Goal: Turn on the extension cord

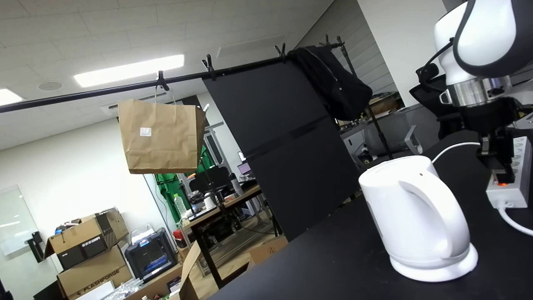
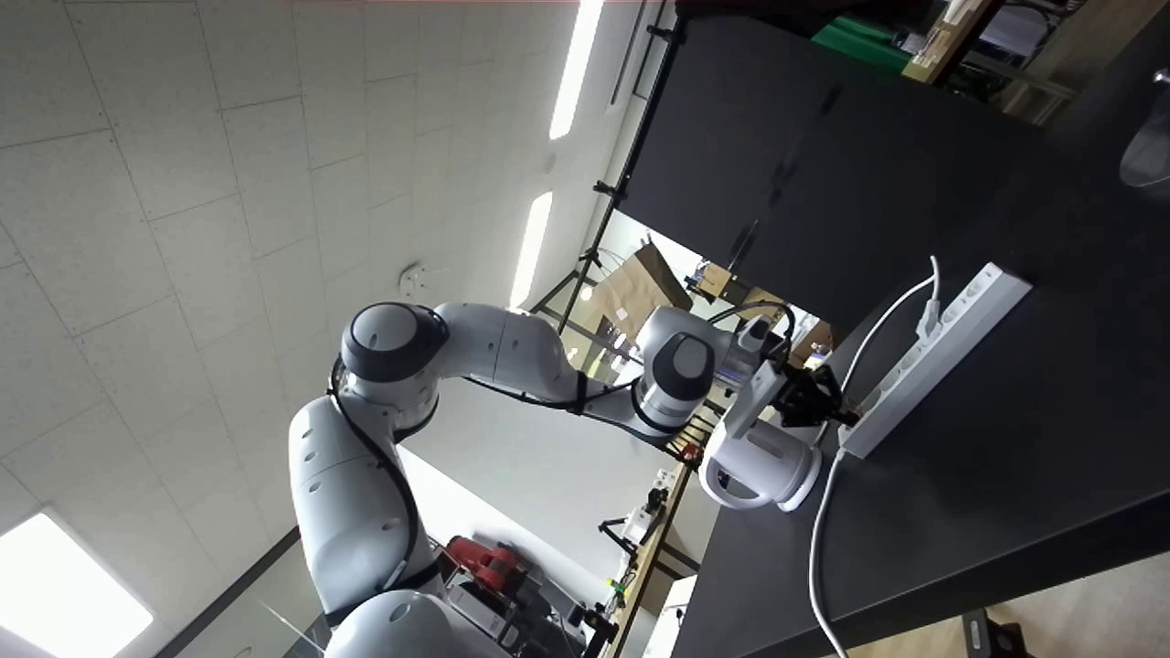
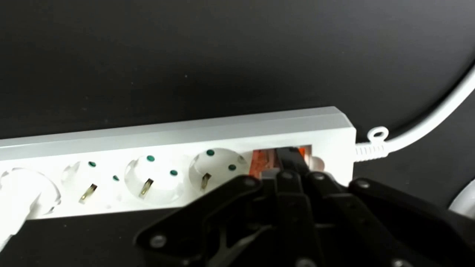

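The extension cord [image 1: 507,197] is a long white power strip lying on the black table; it also shows in an exterior view [image 2: 937,370] and in the wrist view [image 3: 237,137]. Its orange-red switch [image 3: 259,161] is at the cable end, with a bright orange patch at its far side. A bright orange glow shows at the switch in an exterior view [image 1: 502,183]. My gripper [image 3: 291,159] is shut and empty, pointing down with its fingertips at the switch, covering its middle. It is also at the switch in both exterior views [image 1: 502,177] [image 2: 850,419]. Contact pressure cannot be told.
A white kettle [image 1: 416,221] stands on the table close to the strip's switch end; it also shows in an exterior view [image 2: 759,457]. A white plug [image 3: 15,200] sits in a socket. The white cable [image 3: 438,115] runs from the strip's end over the table edge [image 2: 914,608].
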